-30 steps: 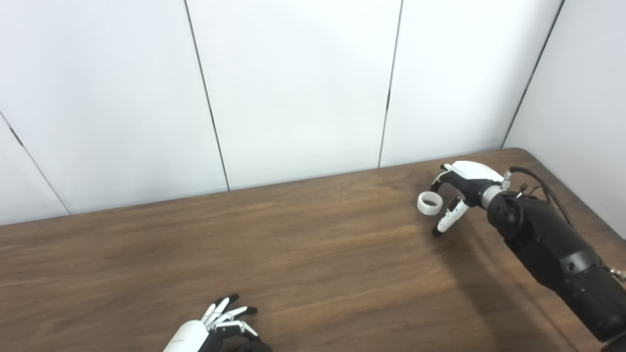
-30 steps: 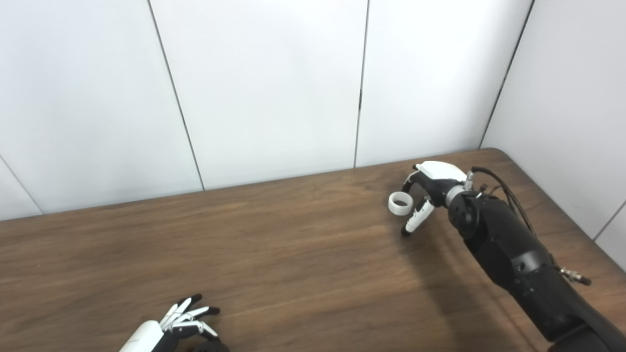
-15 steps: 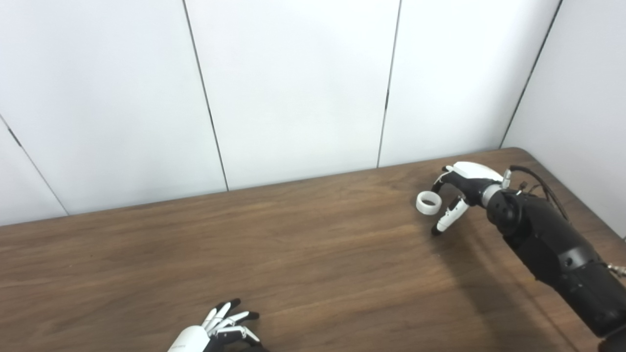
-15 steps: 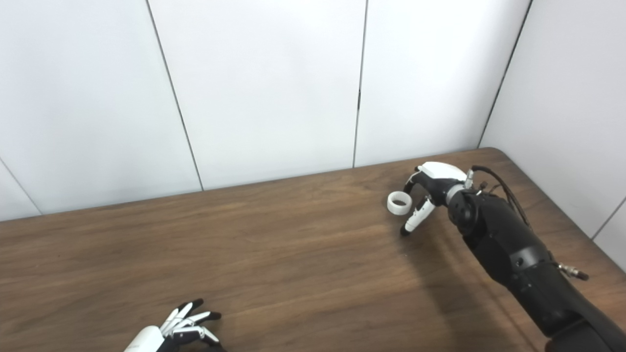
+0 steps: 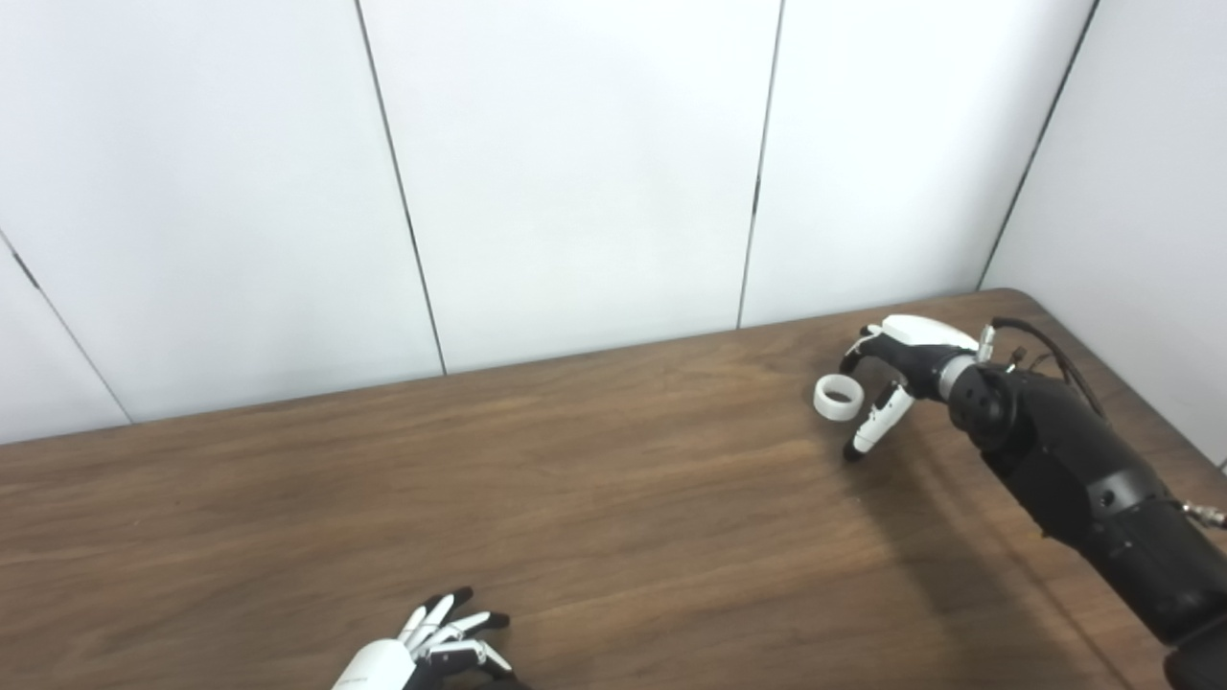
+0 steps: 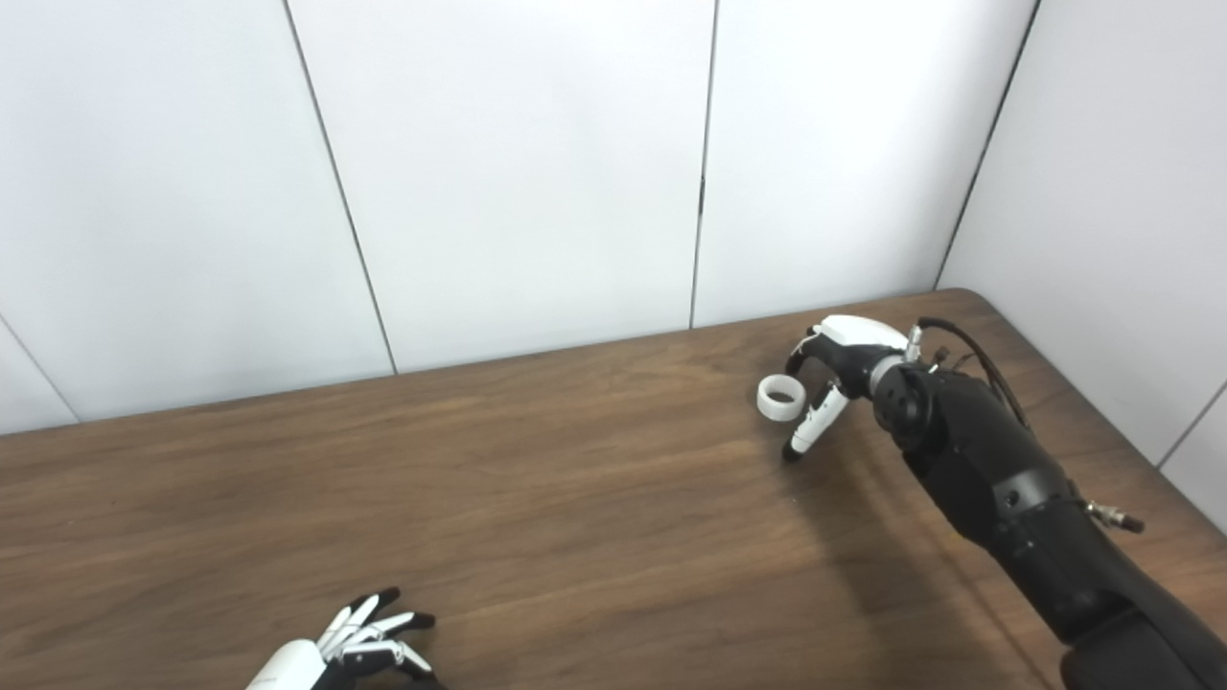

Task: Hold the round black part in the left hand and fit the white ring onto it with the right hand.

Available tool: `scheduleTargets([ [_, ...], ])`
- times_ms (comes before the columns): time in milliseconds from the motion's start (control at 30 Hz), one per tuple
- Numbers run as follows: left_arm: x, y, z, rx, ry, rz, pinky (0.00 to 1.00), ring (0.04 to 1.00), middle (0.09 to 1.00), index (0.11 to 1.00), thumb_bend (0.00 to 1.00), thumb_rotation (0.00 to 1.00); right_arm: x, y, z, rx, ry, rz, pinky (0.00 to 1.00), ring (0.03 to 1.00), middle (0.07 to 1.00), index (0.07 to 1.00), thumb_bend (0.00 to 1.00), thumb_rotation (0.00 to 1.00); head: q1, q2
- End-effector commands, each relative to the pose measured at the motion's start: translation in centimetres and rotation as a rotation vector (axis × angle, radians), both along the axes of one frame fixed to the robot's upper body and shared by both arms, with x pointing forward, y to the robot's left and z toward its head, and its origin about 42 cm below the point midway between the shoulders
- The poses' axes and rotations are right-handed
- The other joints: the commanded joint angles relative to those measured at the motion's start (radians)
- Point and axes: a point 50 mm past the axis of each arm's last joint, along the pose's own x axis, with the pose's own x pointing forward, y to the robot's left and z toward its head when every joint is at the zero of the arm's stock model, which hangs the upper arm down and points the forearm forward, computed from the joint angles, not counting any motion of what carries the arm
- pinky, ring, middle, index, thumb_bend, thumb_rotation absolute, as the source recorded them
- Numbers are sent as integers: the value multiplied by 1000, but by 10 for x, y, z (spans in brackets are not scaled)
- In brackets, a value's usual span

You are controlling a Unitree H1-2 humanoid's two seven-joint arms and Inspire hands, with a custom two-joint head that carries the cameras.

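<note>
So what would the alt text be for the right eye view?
A robot's right hand reaches around a white ring on the far right of a brown wooden table, not clearly gripping it. Its left hand sits at the near edge, fingers spread.

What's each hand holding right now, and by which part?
The right hand is open beside the white ring, which lies on the table, not gripped. The left hand sits at the frame's bottom edge; any hold there cannot be told.
</note>
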Motion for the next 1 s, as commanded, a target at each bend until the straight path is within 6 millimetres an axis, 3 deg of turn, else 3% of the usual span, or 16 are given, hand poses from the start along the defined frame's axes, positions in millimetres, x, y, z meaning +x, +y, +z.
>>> scheduleTargets([
  [0,-6,-5,2,3,5,-29,1000,1000,869,480,519,42,7,4,15,-5,-17,26,0,1000,1000,851,902,249,1,1],
  [600,-8,-7,2,2,4,-30,1000,1000,870,480,519,43,9,6,10,27,10,40,0,1000,1000,792,874,180,5,10],
  [967,-8,-7,2,0,2,-31,1000,1000,868,480,519,43,10,5,8,22,14,43,0,1000,1000,783,870,189,5,11],
])
